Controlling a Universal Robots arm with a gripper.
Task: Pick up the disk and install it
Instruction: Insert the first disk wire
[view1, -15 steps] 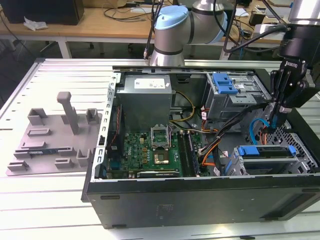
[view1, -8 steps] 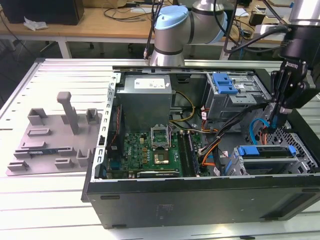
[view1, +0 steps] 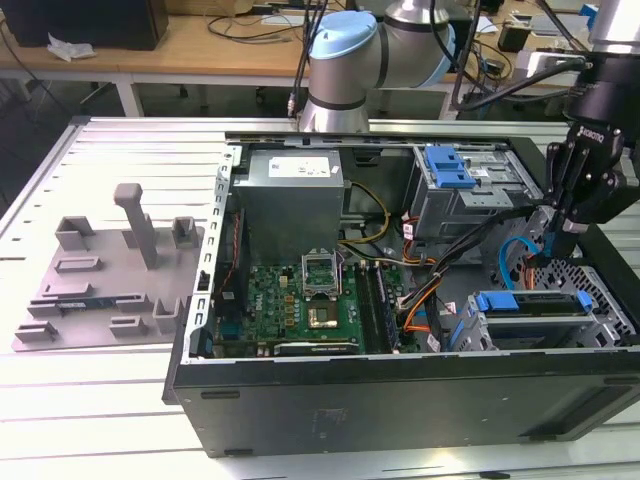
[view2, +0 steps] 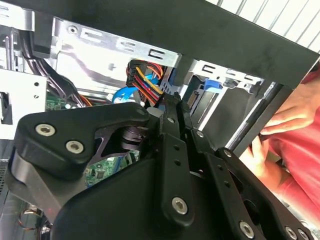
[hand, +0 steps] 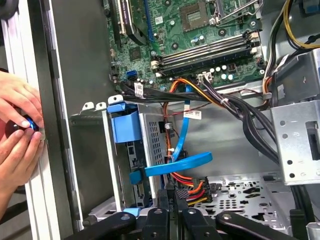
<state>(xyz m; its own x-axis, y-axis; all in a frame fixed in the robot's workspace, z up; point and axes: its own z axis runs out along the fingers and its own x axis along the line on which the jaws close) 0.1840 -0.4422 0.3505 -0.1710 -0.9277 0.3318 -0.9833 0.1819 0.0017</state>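
Note:
The disk (view1: 532, 303), framed by its blue carrier bracket, sits inside the metal drive cage (view1: 600, 330) at the case corner on the exterior view's right. In the first wrist view the disk (hand: 126, 125) stands edge-on in the cage with its blue tab showing. My gripper (view1: 555, 252) hangs just above and behind that cage, apart from the disk. Its black fingers (hand: 165, 196) are nearly closed with a narrow gap between them, as both wrist views show. In the second wrist view the gripper (view2: 172, 102) points at a bundle of coloured cables.
The open computer case (view1: 400, 400) holds a motherboard (view1: 300, 300), power supply (view1: 295, 195) and loose cables (hand: 190, 160). A grey fixture plate (view1: 110, 280) lies at the exterior view's left. A person's hands (hand: 17, 125) hold a small dark object beyond the case's edge near the cage.

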